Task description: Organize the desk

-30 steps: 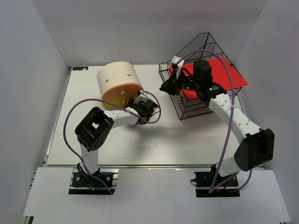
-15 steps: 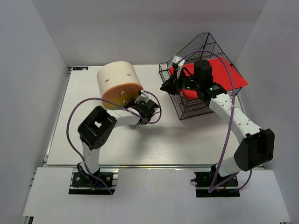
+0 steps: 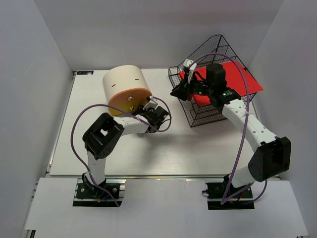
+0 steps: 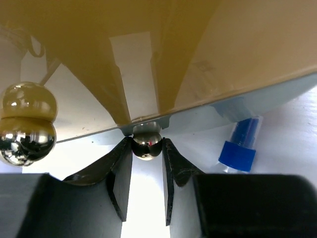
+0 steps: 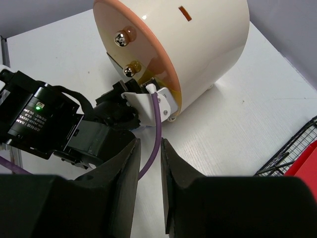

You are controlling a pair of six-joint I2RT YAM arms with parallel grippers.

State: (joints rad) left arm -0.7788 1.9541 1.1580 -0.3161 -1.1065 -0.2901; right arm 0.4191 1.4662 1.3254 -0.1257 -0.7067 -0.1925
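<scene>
Chrome knob (image 4: 147,141) pinched at the very tips by the left gripper (image 4: 147,150), on the drawer box (image 3: 126,89) front.
A pull could slip off or drag the box. The white desk (image 3: 173,148) lies under both arms, with open room mid-front. The right gripper (image 5: 149,144), jaws slightly parted and empty, hovers by the wire basket (image 3: 210,47), near enough to snag.

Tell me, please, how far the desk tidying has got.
Done: a red sheet sits in the wire basket. In hand: the left gripper pinches the lowest knob of the drawer box. Left: the blue-capped tube lies loose on the desk; the right gripper hangs empty.
</scene>
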